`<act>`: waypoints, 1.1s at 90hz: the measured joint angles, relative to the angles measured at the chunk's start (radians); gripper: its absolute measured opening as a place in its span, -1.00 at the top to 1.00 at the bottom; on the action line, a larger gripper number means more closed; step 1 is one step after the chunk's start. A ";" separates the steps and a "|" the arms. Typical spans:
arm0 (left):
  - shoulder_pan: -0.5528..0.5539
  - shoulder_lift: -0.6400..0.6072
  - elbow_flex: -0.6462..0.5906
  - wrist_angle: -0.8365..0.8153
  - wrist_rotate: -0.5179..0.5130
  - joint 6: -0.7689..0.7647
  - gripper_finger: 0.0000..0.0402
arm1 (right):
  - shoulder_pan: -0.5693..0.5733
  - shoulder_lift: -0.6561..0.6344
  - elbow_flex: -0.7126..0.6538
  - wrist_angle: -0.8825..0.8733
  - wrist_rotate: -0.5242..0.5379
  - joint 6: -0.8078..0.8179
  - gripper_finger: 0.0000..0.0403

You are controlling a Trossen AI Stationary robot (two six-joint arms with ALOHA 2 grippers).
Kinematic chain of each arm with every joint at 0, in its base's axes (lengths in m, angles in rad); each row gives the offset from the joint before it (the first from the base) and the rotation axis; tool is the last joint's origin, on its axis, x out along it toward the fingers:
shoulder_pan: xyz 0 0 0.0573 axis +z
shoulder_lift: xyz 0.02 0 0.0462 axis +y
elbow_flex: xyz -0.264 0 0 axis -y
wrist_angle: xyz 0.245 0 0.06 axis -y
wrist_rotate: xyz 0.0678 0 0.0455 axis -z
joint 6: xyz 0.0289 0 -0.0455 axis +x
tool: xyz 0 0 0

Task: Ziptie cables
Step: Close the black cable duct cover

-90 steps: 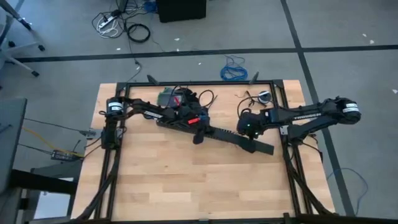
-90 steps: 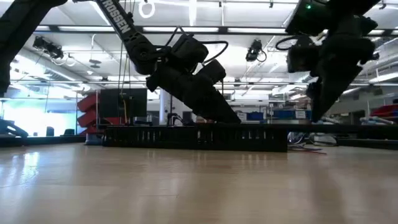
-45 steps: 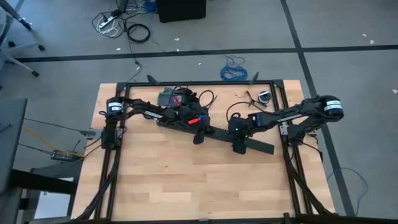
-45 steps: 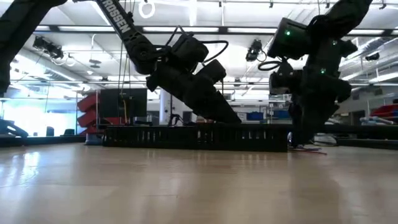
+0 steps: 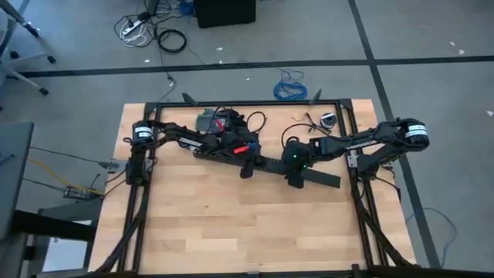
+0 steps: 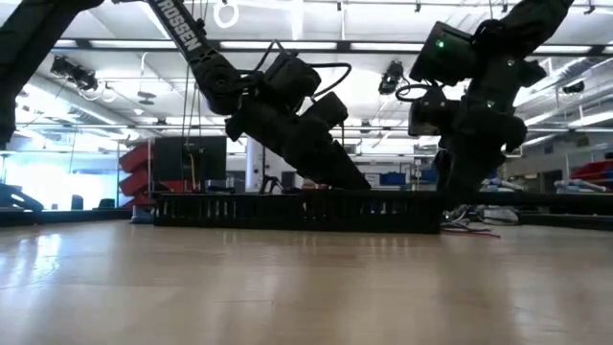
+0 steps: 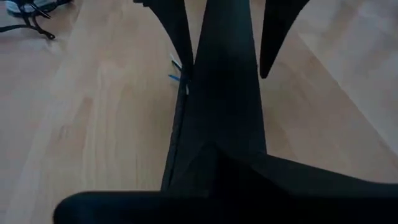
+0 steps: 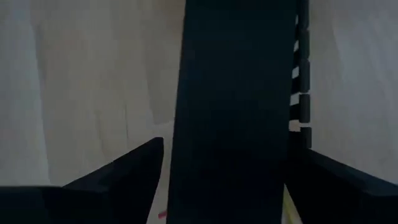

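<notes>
Both arms reach over a long black slotted strip (image 5: 309, 174) lying on the wooden table (image 5: 201, 224). The left gripper (image 5: 247, 166) and right gripper (image 5: 294, 177) each straddle it; whether they clench it, I cannot tell. Thin cables (image 6: 471, 228) show only as strands beside the strip's end. Uneven pulling could twist the strip and spill the cables.
</notes>
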 joint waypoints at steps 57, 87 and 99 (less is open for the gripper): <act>0.000 0.000 0.000 0.015 0.011 -0.002 0.97 | 0.000 0.000 0.000 -0.019 0.026 -0.016 -0.08; 0.015 -0.022 0.007 0.016 0.089 -0.035 0.66 | 0.000 -0.001 0.002 -0.050 0.021 -0.017 -0.08; 0.033 -0.077 0.006 0.018 0.105 -0.039 0.58 | 0.007 -0.015 0.001 -0.061 0.021 -0.021 -0.08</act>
